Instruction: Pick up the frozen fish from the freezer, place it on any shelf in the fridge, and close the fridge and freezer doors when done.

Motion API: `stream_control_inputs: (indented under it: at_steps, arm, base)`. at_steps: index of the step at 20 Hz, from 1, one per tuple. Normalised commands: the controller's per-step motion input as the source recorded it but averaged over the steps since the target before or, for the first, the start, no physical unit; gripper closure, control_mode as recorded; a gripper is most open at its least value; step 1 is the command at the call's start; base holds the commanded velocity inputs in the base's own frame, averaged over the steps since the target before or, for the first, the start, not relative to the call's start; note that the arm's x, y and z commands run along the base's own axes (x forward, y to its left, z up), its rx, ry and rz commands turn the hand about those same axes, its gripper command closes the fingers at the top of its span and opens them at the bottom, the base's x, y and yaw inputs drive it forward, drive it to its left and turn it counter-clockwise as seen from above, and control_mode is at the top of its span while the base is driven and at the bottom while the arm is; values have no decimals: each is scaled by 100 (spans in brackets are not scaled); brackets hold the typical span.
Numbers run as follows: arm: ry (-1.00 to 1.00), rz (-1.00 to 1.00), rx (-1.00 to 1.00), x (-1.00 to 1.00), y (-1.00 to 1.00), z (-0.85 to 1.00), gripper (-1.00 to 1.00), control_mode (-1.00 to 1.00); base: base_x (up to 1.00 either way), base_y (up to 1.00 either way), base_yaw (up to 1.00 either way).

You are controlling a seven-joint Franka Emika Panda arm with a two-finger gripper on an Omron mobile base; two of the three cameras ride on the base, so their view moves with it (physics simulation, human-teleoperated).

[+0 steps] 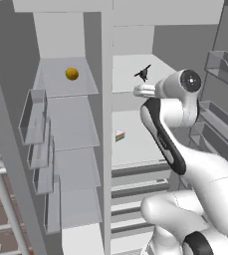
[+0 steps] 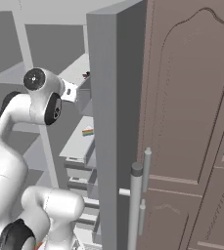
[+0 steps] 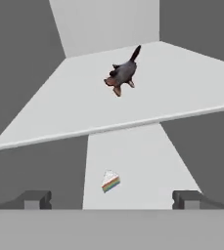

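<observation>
- Simulated kitchen, grey walls; a tall grey cabinet with two open compartments side by side, split by a vertical divider.
- Left compartment: stack of clear glass shelves; a small orange ball sits on the top one. Clear bins hang on the open door at far left.
- Right compartment: white shelves. The fish, dark with a thin tail, lies on the upper white shelf, free of the claw.
- In the hand view the fish rests near the middle of that shelf, tail pointing toward the back wall.
- One shelf lower, a small wedge of cake with rainbow layers sits near the divider; in the hand view it shows below the front edge of the upper shelf.
- Gripper: fingers spread wide apart, nothing between them; fingertips low in the hand view, well short of the fish.
- The white arm reaches up into the right compartment, wrist level with the upper shelf.
- Right base view: a grey door with a grey bar handle stands open, hiding much of the compartment; the cake shows past the door's grey edge.
</observation>
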Motion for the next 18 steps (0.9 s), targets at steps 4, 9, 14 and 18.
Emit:
stream_control_inputs:
  at_steps: [4, 9, 14, 18]
  arm:
    - [-1, 0, -14, -97, -5, -18, -100, -100]
    - [0, 0, -5, -81, 2, -19, -100, -100]
    - [1, 0, 0, -35, 3, -10, -100, -100]
    - [9, 0, 0, -6, 9, -2, -100, -100]
  base:
    - [0, 0, 0]
    - [0, 0, 0]
    - [0, 0, 0]
    - [0, 0, 0]
